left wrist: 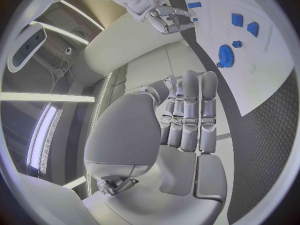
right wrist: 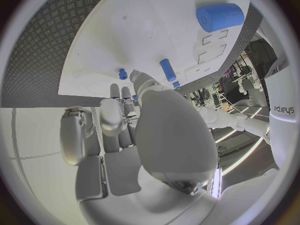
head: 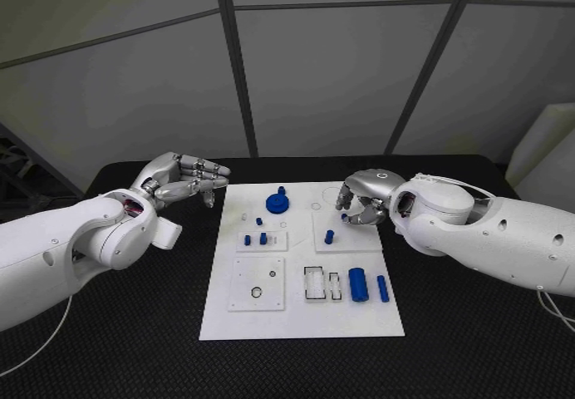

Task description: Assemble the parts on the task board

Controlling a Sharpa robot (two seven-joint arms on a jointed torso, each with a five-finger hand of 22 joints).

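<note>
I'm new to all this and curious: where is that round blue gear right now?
In the head view the blue gear lies near the far edge of the white board, left of its middle, between the left hand and the right hand.

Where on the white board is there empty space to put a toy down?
The white task board is bare along its near edge, below the clear slotted block and the thick blue cylinder. The middle, around the small blue pegs and under the right hand, is crowded.
</note>
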